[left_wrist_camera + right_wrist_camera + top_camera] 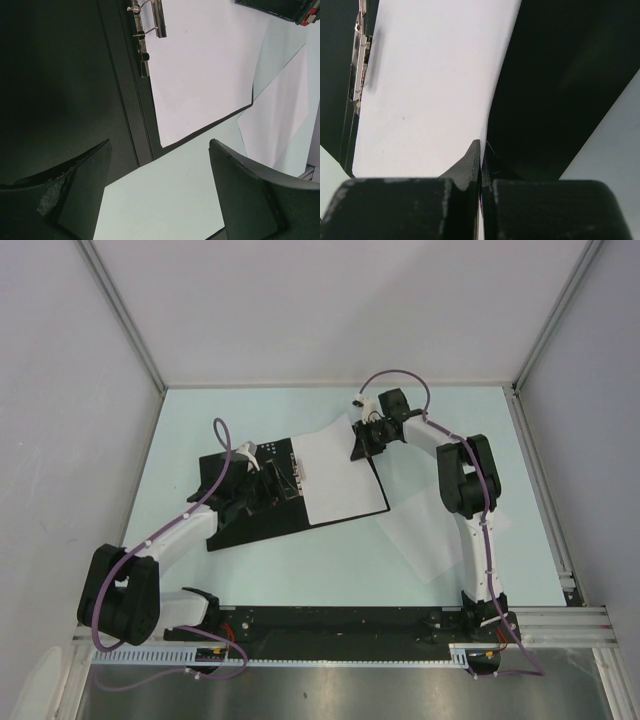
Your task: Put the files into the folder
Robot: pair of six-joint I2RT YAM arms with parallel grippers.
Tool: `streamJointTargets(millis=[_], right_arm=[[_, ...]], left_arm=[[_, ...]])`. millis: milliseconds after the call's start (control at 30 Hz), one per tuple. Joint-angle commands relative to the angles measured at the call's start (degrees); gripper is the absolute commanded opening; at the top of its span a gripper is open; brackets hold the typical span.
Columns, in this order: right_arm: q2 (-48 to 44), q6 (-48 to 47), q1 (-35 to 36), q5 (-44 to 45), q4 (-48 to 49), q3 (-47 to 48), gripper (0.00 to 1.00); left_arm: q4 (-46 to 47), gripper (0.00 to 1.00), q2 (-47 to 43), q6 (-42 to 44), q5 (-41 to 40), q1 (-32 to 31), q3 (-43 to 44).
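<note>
Right tool (362,443) has its two black fingers pressed together on the far right edge of a thin white paper sheet (340,485). In the right wrist view that edge curls up into the pinch (480,160). A dark surface rises just beside the fingers. It may be the folder's cover, caught along with the paper, but the close view is too tight to tell.

The flat rectangular folder (225,525) lies open with its black inner face up. It sits left of the middle of the pale green worktop (300,580) and is turned at a slant to the worktop's edges. The pinched sheet covers the folder's right half, and its far corner sticks out past the folder's far edge. A silver metal clip (150,20) runs along the fold, just beside the sheet's left edge.

A second white sheet (430,535) lies flat on the worktop on the right side. One corner lies just off the folder's near right corner, and the rest reaches toward the right arm's base.

Left tool (160,142) hangs over the folder's left half with its fingers wide apart and nothing between them. Its wrist view looks down past the fingertips at the folder's edge and bare worktop.
</note>
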Motion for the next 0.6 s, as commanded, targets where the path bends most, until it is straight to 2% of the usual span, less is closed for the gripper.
streamJointTargets(millis=[0, 100, 200, 233, 300, 333, 400, 533, 567], right_arm=[[0.7, -1.8, 0.6, -1.1, 0.6, 0.9, 0.00], [0.9, -1.8, 0.7, -1.1, 0.3, 1.0, 0.00], [0.9, -1.6, 1.0, 0.1, 0.1, 1.2, 0.10], [0.9, -1.2, 1.1, 0.9, 0.0, 1.2, 0.19], [0.0, -0.5, 1.2, 3.4, -1.0, 1.3, 0.28], [-0.5, 1.0, 1.1, 4.5, -1.7, 1.6, 0.38], [-2.0, 3.0, 1.1, 10.5, -4.8, 3.1, 0.44], [-6.6, 6.5, 0.8, 18.8, -9.4, 6.1, 0.68], [-7.0, 7.8, 0.6, 21.1, -11.1, 7.4, 0.71]], left_arm=[[2.0, 0.84, -1.1, 1.4, 0.3, 0.4, -0.6], [2.1, 0.84, -1.0, 1.3, 0.4, 0.4, -0.7], [2.1, 0.84, -1.1, 1.3, 0.3, 0.4, -0.7], [2.2, 0.84, -1.1, 1.3, 0.3, 0.4, -0.7], [2.2, 0.84, -1.2, 1.3, 0.4, 0.4, -0.6], [2.1, 0.84, -1.3, 1.3, 0.5, 0.4, -0.6], [2.1, 0.84, -1.7, 1.3, 1.0, 0.4, -0.5], [3.1, 0.85, -2.5, 1.3, 2.8, 0.4, -0.1], [3.4, 0.85, -2.7, 0.9, 3.3, 0.3, -0.1]])
